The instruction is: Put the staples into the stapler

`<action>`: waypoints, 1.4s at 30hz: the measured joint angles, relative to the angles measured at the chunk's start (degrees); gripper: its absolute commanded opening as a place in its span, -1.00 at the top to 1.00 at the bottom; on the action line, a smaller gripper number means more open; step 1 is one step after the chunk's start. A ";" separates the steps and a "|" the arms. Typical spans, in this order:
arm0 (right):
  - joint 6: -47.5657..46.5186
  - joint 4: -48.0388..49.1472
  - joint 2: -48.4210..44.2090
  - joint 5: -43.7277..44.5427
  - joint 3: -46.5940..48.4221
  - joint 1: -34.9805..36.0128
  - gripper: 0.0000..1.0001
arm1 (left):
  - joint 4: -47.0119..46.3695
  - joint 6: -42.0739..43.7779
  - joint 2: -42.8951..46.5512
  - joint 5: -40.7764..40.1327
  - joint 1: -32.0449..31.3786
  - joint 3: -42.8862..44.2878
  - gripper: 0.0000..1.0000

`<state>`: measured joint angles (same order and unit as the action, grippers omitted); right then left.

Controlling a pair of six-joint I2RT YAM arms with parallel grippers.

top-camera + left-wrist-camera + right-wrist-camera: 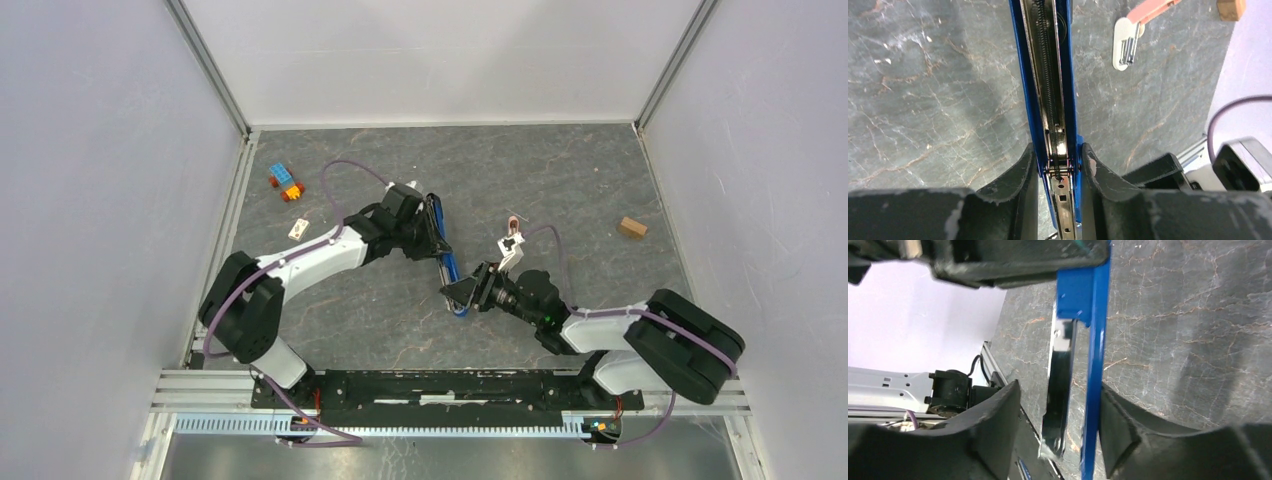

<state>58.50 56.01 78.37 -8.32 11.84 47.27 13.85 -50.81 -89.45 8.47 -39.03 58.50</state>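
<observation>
Stapler (449, 264) opened up mid-table, left gripper (1058, 162) pinching its middle, right gripper (1060, 400) loosely open around its 6 o'clock end

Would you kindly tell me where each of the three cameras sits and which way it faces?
Top external: above and behind the arms, looking down on the table; both arms show.
Left wrist: on the left arm, looking along the left gripper, shut on the opened stapler.
Right wrist: looks past the right gripper, its fingers either side of the stapler.
All three share the stapler.
</observation>
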 measured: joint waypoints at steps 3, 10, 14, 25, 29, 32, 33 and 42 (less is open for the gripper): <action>-2.12 -4.00 -4.26 0.72 -0.31 -0.04 -0.54 | 3.80 1.42 -3.26 -2.10 -0.09 4.87 0.96; -10.62 -22.12 -22.36 6.36 -0.13 -0.07 -0.96 | 13.90 7.82 -15.15 -13.14 0.04 20.87 0.96; -15.26 -32.89 -32.89 12.02 0.20 -0.07 -0.97 | 17.40 10.08 -22.05 -18.49 0.26 27.93 0.95; -20.74 -53.42 -48.92 24.04 0.37 -0.09 -0.96 | 25.53 11.08 -34.60 -22.80 0.33 40.44 0.24; -21.14 -56.26 -48.94 26.36 0.37 -0.09 -0.96 | 26.45 11.45 -34.69 -22.53 0.33 40.98 -0.13; -21.31 -58.34 -47.39 26.86 0.61 -0.09 -0.96 | 26.51 12.57 -34.58 -21.46 0.33 41.09 -0.59; -21.38 -59.19 -46.62 26.82 1.03 -0.09 -0.96 | 26.53 12.87 -34.34 -21.07 0.33 41.09 -0.70; -21.68 -61.02 -47.67 26.14 1.92 -0.07 -0.96 | 27.54 17.55 -18.01 -18.99 2.10 37.20 -0.83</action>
<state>36.82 -5.02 30.70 17.82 13.76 47.20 41.39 -33.26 -107.46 -10.52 -36.93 95.70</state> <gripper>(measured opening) 0.982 0.910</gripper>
